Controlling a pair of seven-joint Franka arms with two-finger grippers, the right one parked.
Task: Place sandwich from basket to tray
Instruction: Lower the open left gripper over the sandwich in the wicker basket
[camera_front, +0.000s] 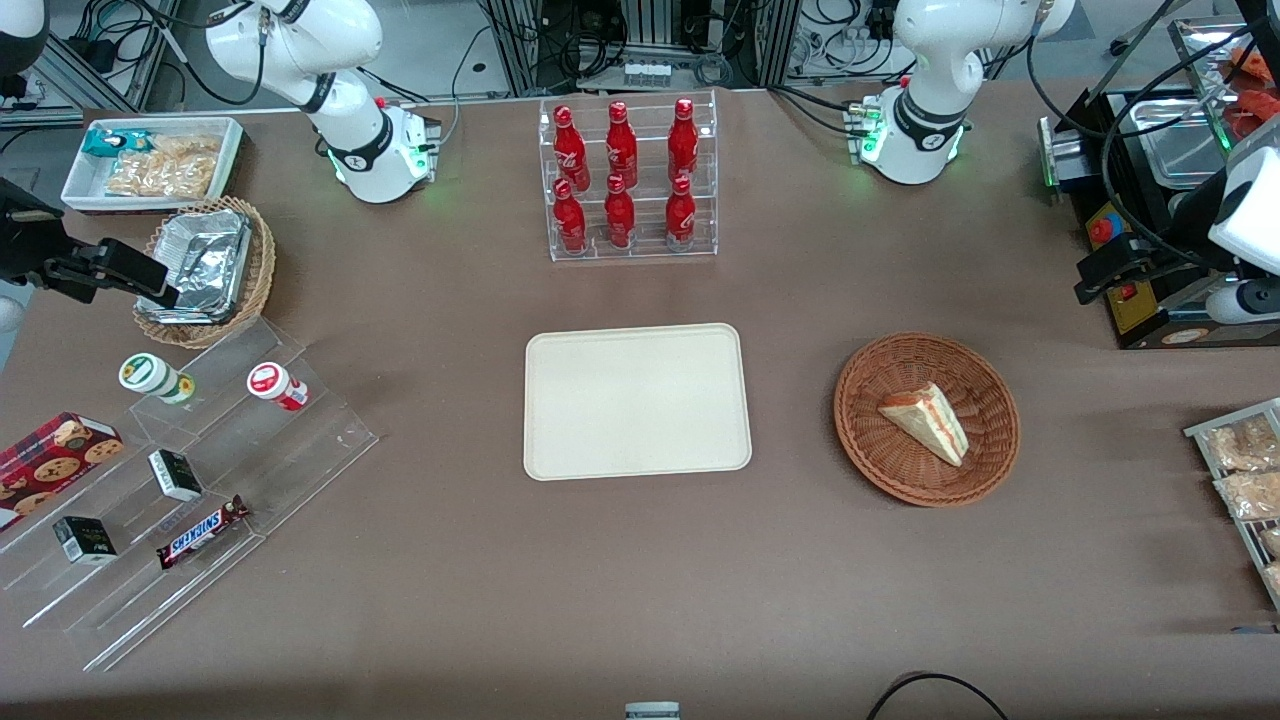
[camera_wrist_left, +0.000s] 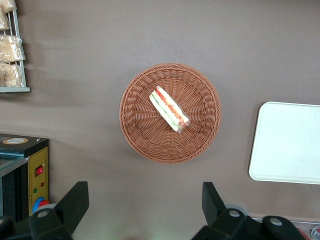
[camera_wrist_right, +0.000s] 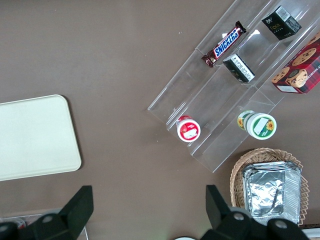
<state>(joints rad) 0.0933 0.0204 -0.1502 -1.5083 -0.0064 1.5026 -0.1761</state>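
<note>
Wicker basket (camera_front: 926, 418) x1 toward working arm's end of counter (camera_front: 640, 600), sandwich (camera_front: 925, 422) x1 lying in it; tray (camera_front: 636, 400) x1, bare, well apart from basket. Red bottles (camera_front: 622, 178) x6 in rack.

Left wrist: hand (camera_wrist_left: 145, 202) high above basket (camera_wrist_left: 170, 113), released, gripping nothing. Sandwich (camera_wrist_left: 169, 108) lying diagonal, so misaligned fingers (camera_wrist_left: 75, 202) could clip basket rim or squash bread, spilling filling. Tray (camera_wrist_left: 286, 143) beside basket.

Right wrist: tray (camera_wrist_right: 35, 136) corner, clear stand with snacks, foil tray in basket.
</note>
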